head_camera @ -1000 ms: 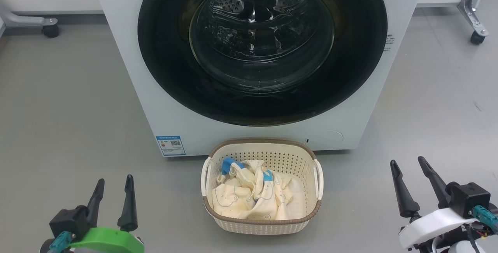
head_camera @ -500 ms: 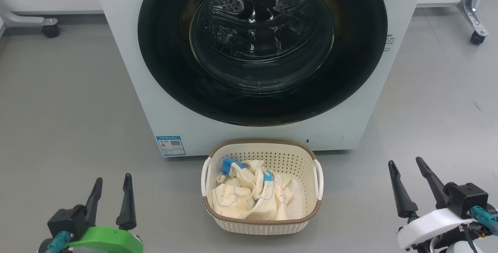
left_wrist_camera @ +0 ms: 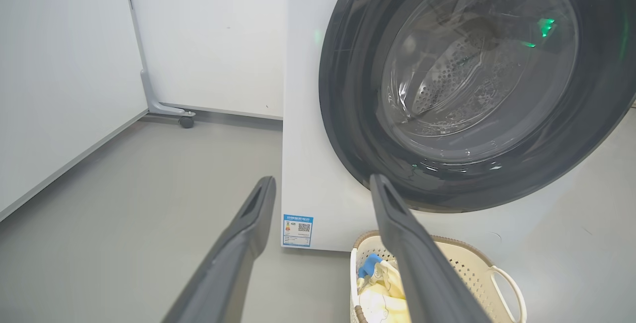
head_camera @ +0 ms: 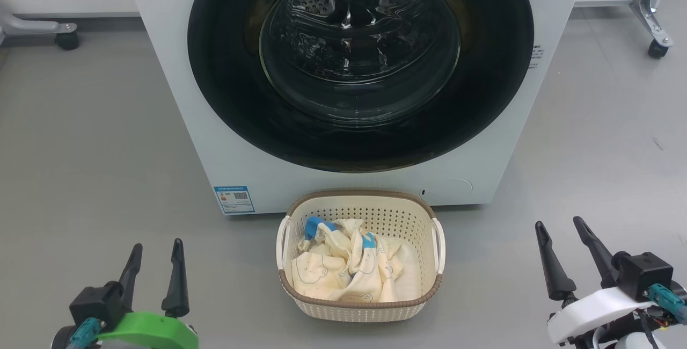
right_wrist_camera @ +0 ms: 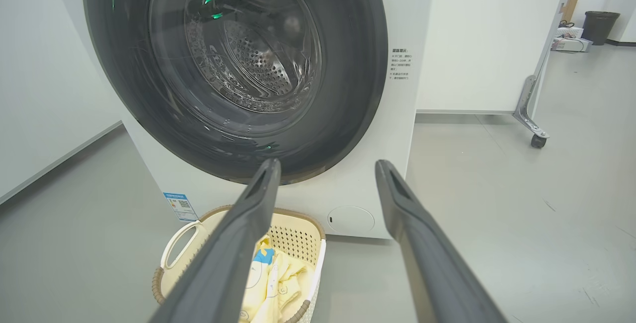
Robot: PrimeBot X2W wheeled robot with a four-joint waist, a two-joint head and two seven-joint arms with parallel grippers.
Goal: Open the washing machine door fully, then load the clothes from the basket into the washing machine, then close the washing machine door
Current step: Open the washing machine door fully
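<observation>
The washing machine door [head_camera: 359, 64] was seen shut flush against the front of the washing machine [head_camera: 483, 172], its glossy black rim unbroken all round and the steel drum visible only through the glass bowl. The first step was therefore judged not yet begun.

The basket [head_camera: 358, 311] was found on the grey floor [head_camera: 96, 150], just in front of the washer's lower edge and roughly under the middle of the door (whether its back rim touched the cabinet could not be told). The clothes [head_camera: 349, 268] were all heaped inside it, cream cloth with bits of blue trim showing toward the rear left corner. Nothing was seen lying in the drum or on the floor.

The left end effector [head_camera: 158, 245] was held low at the near left of the floor, fingers spread apart and empty. The right end effector [head_camera: 558, 223] was held at the near right, likewise spread and empty. Both were well apart from the basket and the door.

All of the task was judged to remain: the door to be swung fully open, the garments to be carried into the drum, and the door to be closed again. The basket, placed so close under the door, was judged unlikely to obstruct its swing, though this could not be confirmed.
</observation>
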